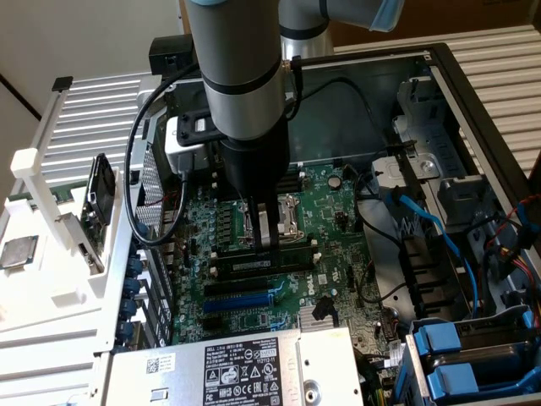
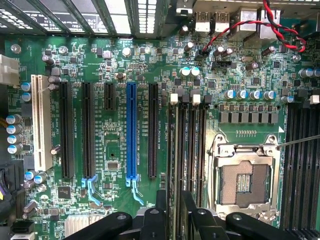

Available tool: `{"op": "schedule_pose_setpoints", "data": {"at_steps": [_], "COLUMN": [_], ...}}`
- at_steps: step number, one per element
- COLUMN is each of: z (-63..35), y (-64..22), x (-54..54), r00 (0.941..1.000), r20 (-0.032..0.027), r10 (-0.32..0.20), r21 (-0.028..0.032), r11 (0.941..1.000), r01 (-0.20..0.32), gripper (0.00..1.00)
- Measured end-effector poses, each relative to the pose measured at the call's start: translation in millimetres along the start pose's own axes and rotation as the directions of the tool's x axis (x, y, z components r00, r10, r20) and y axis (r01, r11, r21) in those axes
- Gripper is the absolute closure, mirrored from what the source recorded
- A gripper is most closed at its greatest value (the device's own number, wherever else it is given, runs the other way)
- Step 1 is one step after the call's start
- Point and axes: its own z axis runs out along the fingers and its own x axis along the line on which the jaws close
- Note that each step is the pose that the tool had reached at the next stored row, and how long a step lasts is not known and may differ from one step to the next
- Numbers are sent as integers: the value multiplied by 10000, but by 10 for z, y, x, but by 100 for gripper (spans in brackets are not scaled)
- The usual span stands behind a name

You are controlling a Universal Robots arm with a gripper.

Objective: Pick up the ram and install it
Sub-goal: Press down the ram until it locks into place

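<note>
The ram [image 1: 254, 265], a long dark stick with a pale label, stands in one of the black memory slots on the green motherboard [image 1: 330, 220], beside the processor socket [image 1: 286, 218]. My gripper [image 1: 264, 241] hangs straight above it with the fingers pointing down, just over its top edge. In the wrist view the ram [image 2: 178, 150] appears edge-on among the memory slots and runs in between the two black fingers [image 2: 161, 202] of the gripper [image 2: 174, 205]. The fingers stand apart on either side of it, open; I cannot tell if they touch it.
The motherboard lies in an open computer case [image 1: 439, 68] with blue cables [image 1: 431, 228] and drive bays at the exterior view's right. A power supply [image 1: 237, 368] sits in front. At the exterior view's left a white rack [image 1: 51, 279] holds a square silver chip [image 1: 19, 251] and a dark flat part [image 1: 101, 199].
</note>
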Motion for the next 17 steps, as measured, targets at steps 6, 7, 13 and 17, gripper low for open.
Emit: {"op": "schedule_pose_setpoints", "data": {"at_steps": [6,7,13,17], "z": [0,0,5,6], "y": [0,0,-15,-45], "x": [0,0,-40,-45], "r00": [10000,10000,10000,10000], "r20": [0,0,-7,-28], "r10": [0,0,13,46], "r21": [0,0,-172,-633], "r11": [10000,10000,9999,9980], "r01": [0,0,-13,-48], "gripper": [89,89,89,89]}}
